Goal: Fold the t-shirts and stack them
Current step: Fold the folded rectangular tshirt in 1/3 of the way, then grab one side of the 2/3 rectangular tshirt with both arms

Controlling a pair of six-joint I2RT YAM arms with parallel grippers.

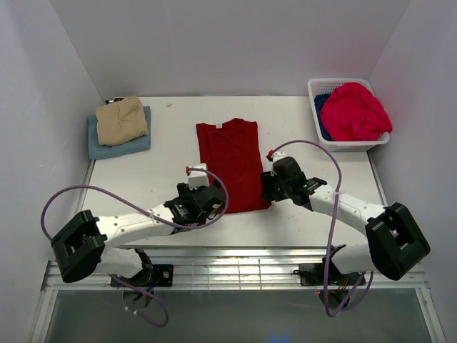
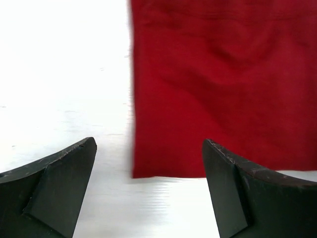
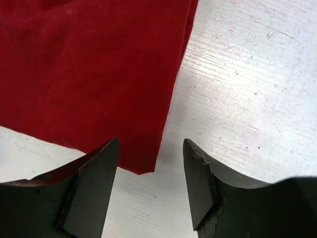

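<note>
- The red shirt lies flat in the middle of the table, hem toward the near edge.
- The left gripper and right gripper gape empty at its hem corners.
- Risk: a pinch that catches only one layer, or uneven lifts, would skew the fold.

One shirt lies in the middle; stacked shirts far left; basket far right.

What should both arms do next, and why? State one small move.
Probably lower both and pinch the near hem corners of the dark red t-shirt: the left gripper and right gripper hang open over those corners, and it lies flat.
</note>
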